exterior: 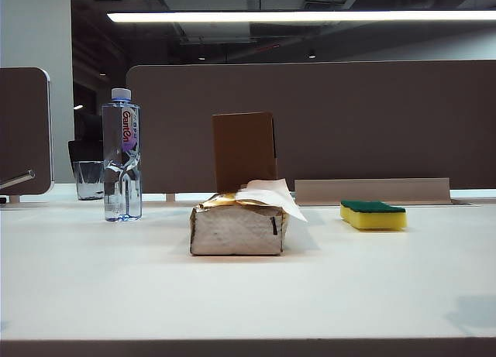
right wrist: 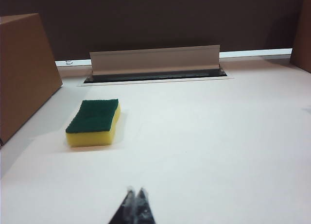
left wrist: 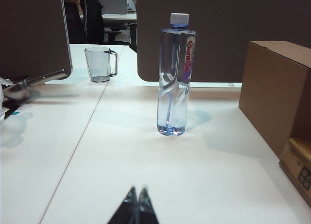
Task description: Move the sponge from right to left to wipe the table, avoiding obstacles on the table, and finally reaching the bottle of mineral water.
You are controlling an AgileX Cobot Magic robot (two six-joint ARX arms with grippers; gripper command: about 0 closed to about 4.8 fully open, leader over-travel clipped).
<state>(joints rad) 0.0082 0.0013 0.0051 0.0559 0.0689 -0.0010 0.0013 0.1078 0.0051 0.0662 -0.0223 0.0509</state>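
**Sponge waits on the right, both pincers closed and clear of everything**

Here's the counter (exterior: 248, 295), wide and white. Over on the right lies the sponge (exterior: 373, 214), flat, green layer up, yellow foam below, with bare counter all round it. In the right wrist view the sponge (right wrist: 94, 123) lies ahead of the right pincer (right wrist: 135, 196), whose tips are pressed together with nothing between them. The pincer is well apart from the sponge, hanging over bare counter.

Middle of the counter: the tissue pack (exterior: 238, 228), silver-grey, with white tissue spilling from its top toward the right. Right behind it stands the box (exterior: 244, 151), upright and brown. Whether pack and box touch, I can't tell.

Far left, the bottle (exterior: 122, 156) stands upright, white cap on, its label facing the camera. Just behind it, a little further left, is a clear cup (exterior: 89, 179) with a handle.

Left wrist view now: the left pincer (left wrist: 136, 195) has its tips closed tight, holding nothing, over open counter. The bottle (left wrist: 175, 74) stands straight ahead of it, well apart. The cup (left wrist: 100, 63) is further back beside a dark partition (left wrist: 31, 34), and the box (left wrist: 277, 95) fills the edge of the view on the other side.
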